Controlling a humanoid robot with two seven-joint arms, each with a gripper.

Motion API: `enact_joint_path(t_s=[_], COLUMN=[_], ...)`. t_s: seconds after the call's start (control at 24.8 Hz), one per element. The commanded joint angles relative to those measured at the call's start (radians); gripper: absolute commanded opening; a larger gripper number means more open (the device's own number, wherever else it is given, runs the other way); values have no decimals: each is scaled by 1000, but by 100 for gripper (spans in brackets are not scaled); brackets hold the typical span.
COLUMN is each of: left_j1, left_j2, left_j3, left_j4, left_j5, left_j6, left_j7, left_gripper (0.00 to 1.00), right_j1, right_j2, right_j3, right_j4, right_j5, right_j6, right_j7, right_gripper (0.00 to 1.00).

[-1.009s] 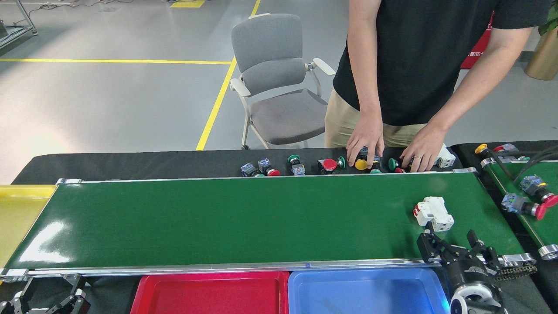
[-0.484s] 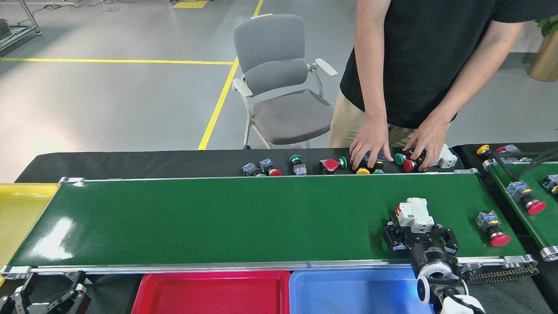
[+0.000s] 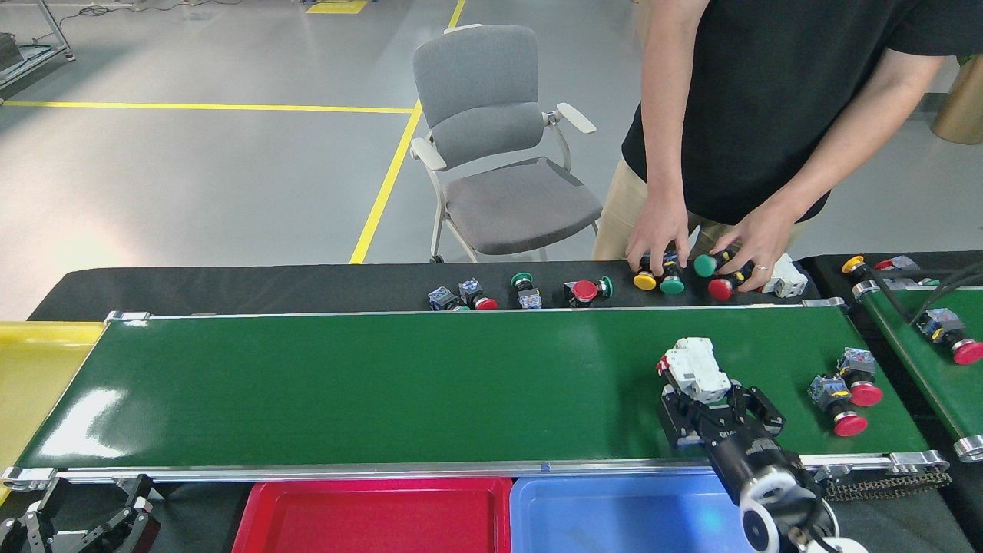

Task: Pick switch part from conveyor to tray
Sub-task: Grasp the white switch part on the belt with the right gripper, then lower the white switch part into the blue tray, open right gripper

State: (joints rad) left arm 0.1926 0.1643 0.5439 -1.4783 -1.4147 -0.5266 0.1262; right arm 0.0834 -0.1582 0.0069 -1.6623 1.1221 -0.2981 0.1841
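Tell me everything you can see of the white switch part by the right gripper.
The white switch part is a blocky white plastic unit like a small circuit breaker, with ribbed segments and a red detail at its left end. It sits tilted over the conveyor near its right end, between the fingers of the right gripper, which close around its lower end. Whether it is lifted off the belt cannot be told.
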Motion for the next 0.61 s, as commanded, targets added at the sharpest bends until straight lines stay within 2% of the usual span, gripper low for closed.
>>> enact_joint_path(t_s=[0.0,0.12,0.2,0.24,0.28,0.32,0.36,0.4,0.56], left_j1=[-9,-9,-9,-9,-9,-7,-7,-5,-5], left_j2=[12,12,12,12,12,12,12,12,12], left_j3=[4,5,4,4,4,4,2,2,2], left_j4=[-8,-8,-8,-8,-8,-8,-8,-10,-8], left_j5=[3,5,5,3,3,3,3,5,5], left_j6=[-1,-1,-1,-1,-1,-1,-3,-3,-3], left_j7=[9,9,9,9,9,9,9,9,9], left_gripper=[100,100,100,100,100,100,100,100,100], right_j1=[85,223,279,297,300,299,297,297,299], right_j2=[-24,-18,-15,-12,-6,19,57,74,77], right_j3=[-56,-177,-246,-272,-283,-289,-292,-300,-320], right_j4=[-80,-106,-105,-103,-103,-102,-100,-100,-102], right_j5=[-21,-24,-24,-24,-25,-25,-27,-27,-35], right_j6=[-213,-455,-487,-487,-487,-487,-487,-487,-487], right_j7=[-5,-6,-6,-6,-5,-3,0,2,2], right_gripper=[30,31,34,40,57,89,97,98,98])
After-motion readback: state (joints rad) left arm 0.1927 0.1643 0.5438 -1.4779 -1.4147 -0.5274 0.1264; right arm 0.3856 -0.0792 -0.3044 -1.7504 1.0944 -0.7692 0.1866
